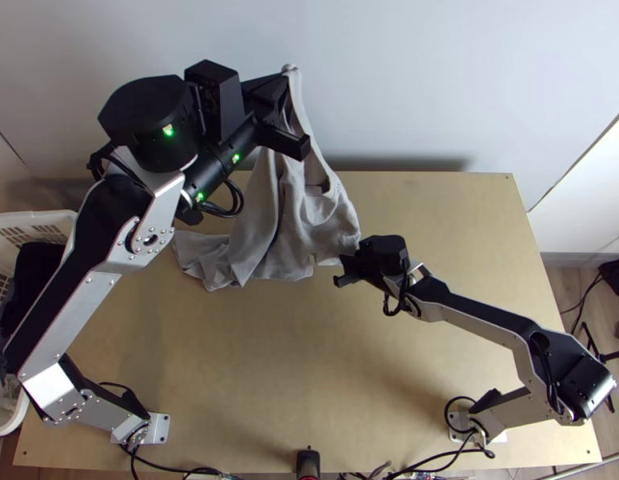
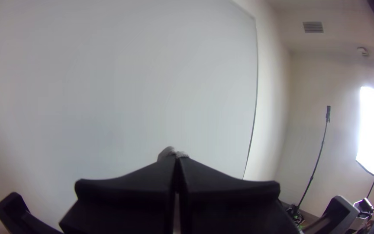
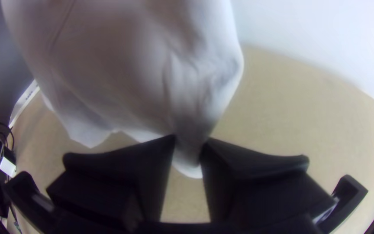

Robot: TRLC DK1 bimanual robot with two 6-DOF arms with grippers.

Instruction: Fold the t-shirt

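The left gripper [image 1: 283, 84] clutches the shirt [image 1: 257, 228] up high, the right gripper [image 1: 347, 260] pinches its side, and counter [image 1: 253, 360] stretches to the near edge.

The light grey t-shirt [image 1: 297, 228] hangs in loose folds over the table [image 1: 309, 360].

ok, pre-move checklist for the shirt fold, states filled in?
1. Grip by left gripper on t-shirt: ok, shut on it.
2. Right gripper at the cloth: ok, at its lower side.
3. Right grip secure: cannot tell.
4. Grippers clear of each other: ok, well apart.
5. Shirt flat on table: not ok, hanging in folds from the left grip.
6. Which part the left grip holds: cannot tell.
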